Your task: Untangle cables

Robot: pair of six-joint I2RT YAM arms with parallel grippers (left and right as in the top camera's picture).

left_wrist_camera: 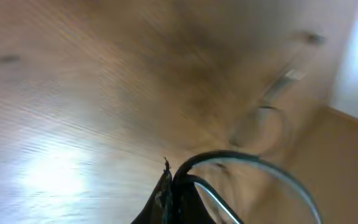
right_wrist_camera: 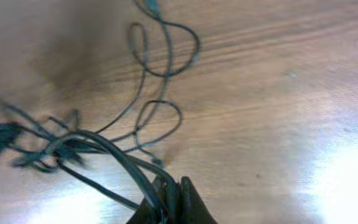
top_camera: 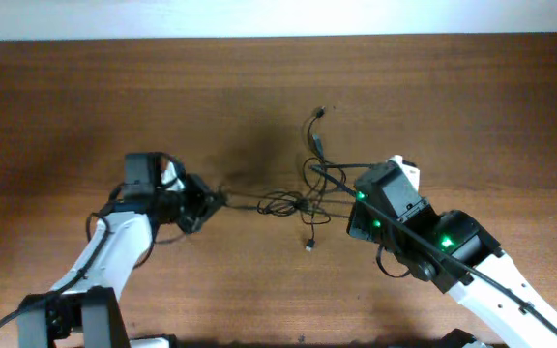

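The thin black cables [top_camera: 293, 203] lie tangled in the middle of the wooden table, stretched between my two grippers. One strand runs up to a plug end [top_camera: 321, 113], another hangs down to a plug end [top_camera: 310, 246]. My left gripper [top_camera: 217, 200] is shut on a cable strand at the tangle's left side; the strand [left_wrist_camera: 229, 158] arcs out of its closed jaws [left_wrist_camera: 174, 186]. My right gripper [top_camera: 352, 205] is shut on strands at the tangle's right side; several strands [right_wrist_camera: 104, 149] run into its closed jaws [right_wrist_camera: 173, 193].
The table's back edge meets a white wall [top_camera: 278, 14] at the top. Thicker black cords [top_camera: 100, 217] run along the arms. Bare wood [top_camera: 453, 106] lies around the tangle.
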